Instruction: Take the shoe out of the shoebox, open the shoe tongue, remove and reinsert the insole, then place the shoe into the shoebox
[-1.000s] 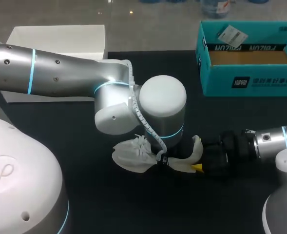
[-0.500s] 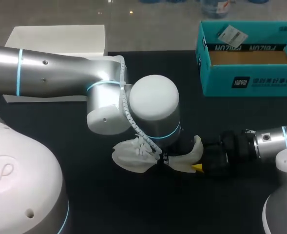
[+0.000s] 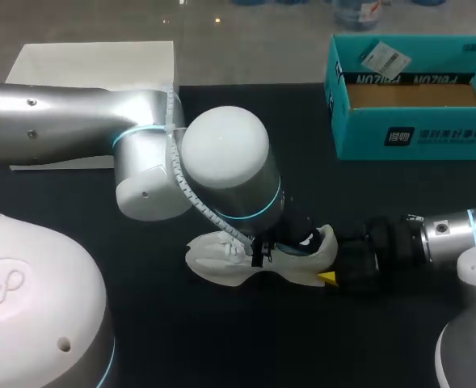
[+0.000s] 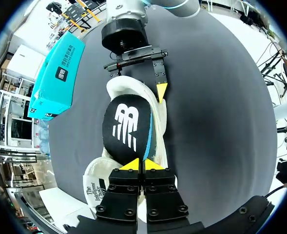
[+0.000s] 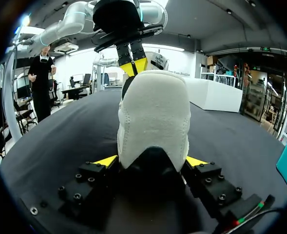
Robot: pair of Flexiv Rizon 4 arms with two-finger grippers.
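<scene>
The right gripper [image 5: 150,162] clamps the heel of the white sneaker [image 5: 154,117], which rests on the black table [image 3: 221,339]. The left gripper [image 4: 144,165], tips pressed together, pinches the black insole [image 4: 126,127] over the sneaker's opening. From above, the left arm [image 3: 225,174] hides the sneaker's middle. Farther off are an open teal shoebox [image 3: 415,133] and a white box [image 3: 92,61].

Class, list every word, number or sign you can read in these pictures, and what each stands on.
Shoebox front: white print, too blurred to read.
Its inner flap: upside-down print, blurred.
Paper tag in it: too small.
Insole: white logo, no readable words.
Tongue label: 'The Intelligent Choice'.
</scene>
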